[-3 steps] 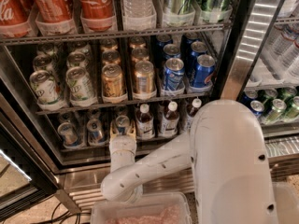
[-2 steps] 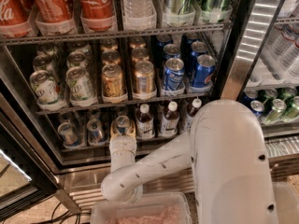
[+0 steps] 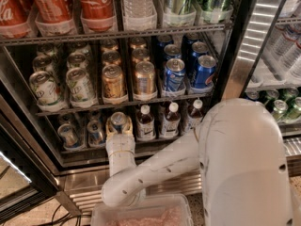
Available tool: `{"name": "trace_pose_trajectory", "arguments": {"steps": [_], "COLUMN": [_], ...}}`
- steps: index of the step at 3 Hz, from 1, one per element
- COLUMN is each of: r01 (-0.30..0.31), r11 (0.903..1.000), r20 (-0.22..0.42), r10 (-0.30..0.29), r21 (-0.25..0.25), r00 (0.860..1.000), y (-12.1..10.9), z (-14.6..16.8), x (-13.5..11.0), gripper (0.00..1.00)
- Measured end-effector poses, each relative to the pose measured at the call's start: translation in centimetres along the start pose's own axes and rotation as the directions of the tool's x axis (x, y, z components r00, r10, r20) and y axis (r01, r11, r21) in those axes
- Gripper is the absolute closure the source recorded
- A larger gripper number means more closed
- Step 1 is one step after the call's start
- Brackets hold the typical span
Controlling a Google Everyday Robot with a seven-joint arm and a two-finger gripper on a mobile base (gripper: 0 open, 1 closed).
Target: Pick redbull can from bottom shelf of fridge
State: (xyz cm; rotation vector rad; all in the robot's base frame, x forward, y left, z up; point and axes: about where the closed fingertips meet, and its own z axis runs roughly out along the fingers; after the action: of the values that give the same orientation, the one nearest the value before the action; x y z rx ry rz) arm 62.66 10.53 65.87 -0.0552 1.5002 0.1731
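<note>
The fridge (image 3: 237, 65) stands open in front of me. Just above its bottom shelf (image 3: 80, 153) a slim redbull can (image 3: 118, 120) with a silver top is in the third lane from the left. My gripper (image 3: 119, 127) reaches in from below, and its tan fingers (image 3: 109, 128) sit against both sides of that can, shut on it. The can is upright, just off the shelf. Two more slim cans (image 3: 69, 135) stand in the lanes to its left. My white arm (image 3: 155, 168) runs down and right to the big white body (image 3: 244, 164).
Small dark bottles (image 3: 145, 122) with white caps stand just right of the gripper. The middle shelf holds green-and-white cans (image 3: 80, 84), gold cans (image 3: 143, 78) and wider blue cans (image 3: 175, 74). Coca-Cola bottles (image 3: 96, 4) fill the left part of the top shelf. A clear tray (image 3: 141, 213) lies on the floor in front.
</note>
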Motion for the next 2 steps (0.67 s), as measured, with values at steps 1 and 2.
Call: {"name": "trace_pose_trajectory", "arguments": {"steps": [1, 2], "r01": [-0.039, -0.111], "r11": [0.9916, 0.9656], "r20": [0.021, -0.018], "r10": [0.042, 0.110], "r21": [-0.123, -0.235], "r00": [0.999, 0.994], "y": [2.6, 4.2], "z": [-1.9, -5.1], "x": [-1.4, -1.5], "gripper": [1.00, 1.00]}}
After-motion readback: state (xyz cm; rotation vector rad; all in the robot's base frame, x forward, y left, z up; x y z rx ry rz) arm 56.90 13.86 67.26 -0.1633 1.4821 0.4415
